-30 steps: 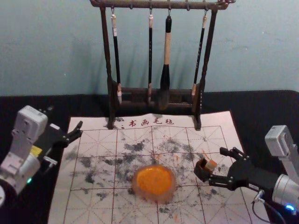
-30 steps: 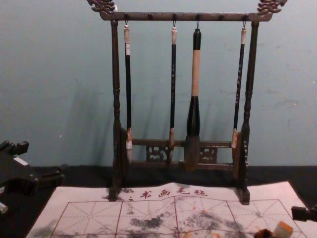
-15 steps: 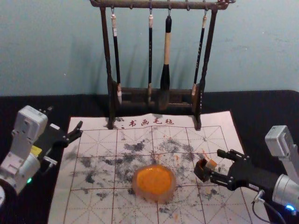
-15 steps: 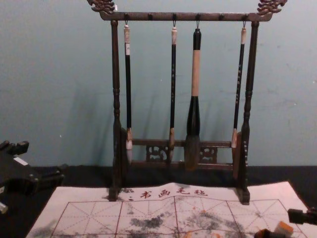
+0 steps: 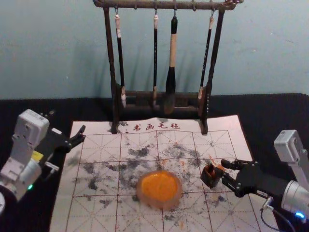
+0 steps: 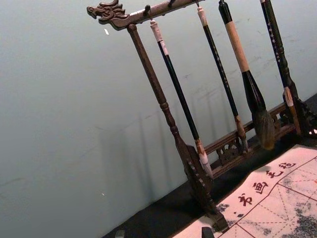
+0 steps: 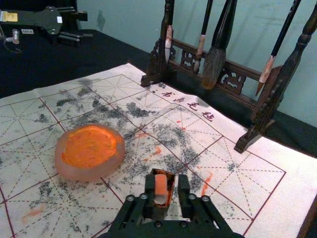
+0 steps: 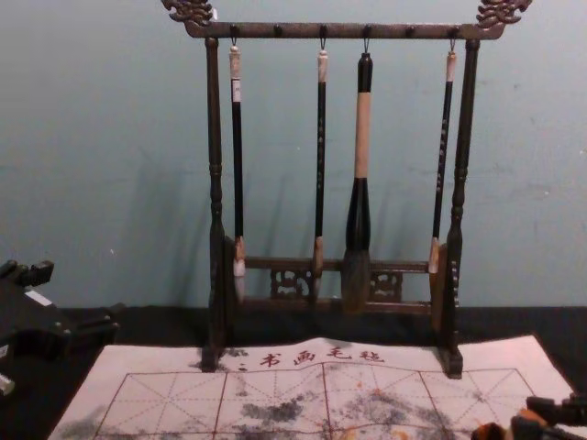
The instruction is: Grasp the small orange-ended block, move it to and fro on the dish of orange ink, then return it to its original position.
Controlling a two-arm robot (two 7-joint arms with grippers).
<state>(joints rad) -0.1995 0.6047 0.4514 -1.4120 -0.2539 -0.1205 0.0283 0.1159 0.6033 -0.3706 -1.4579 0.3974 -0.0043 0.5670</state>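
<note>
In the head view my right gripper (image 5: 223, 170) is at the small orange-ended block (image 5: 219, 168), which stands in a dark, orange-stained holder (image 5: 211, 177). The right wrist view has the block (image 7: 161, 187) between the two fingers of my right gripper (image 7: 167, 182), with a visible gap on one side. Left of the holder sits the round dish of orange ink (image 5: 159, 188). My left gripper (image 5: 67, 123) is parked open over the table's left side; its tips also enter the left wrist view as the left gripper (image 6: 164, 233).
A dark wooden rack (image 5: 208, 92) with several hanging brushes stands at the back of the gridded mat (image 5: 99, 212). The thickest brush (image 5: 171, 82) hangs near the middle. Black cloth (image 5: 270, 111) surrounds the mat, with a wall behind.
The fingers of my right gripper have come closer together. The left arm, dish and rack look the same.
</note>
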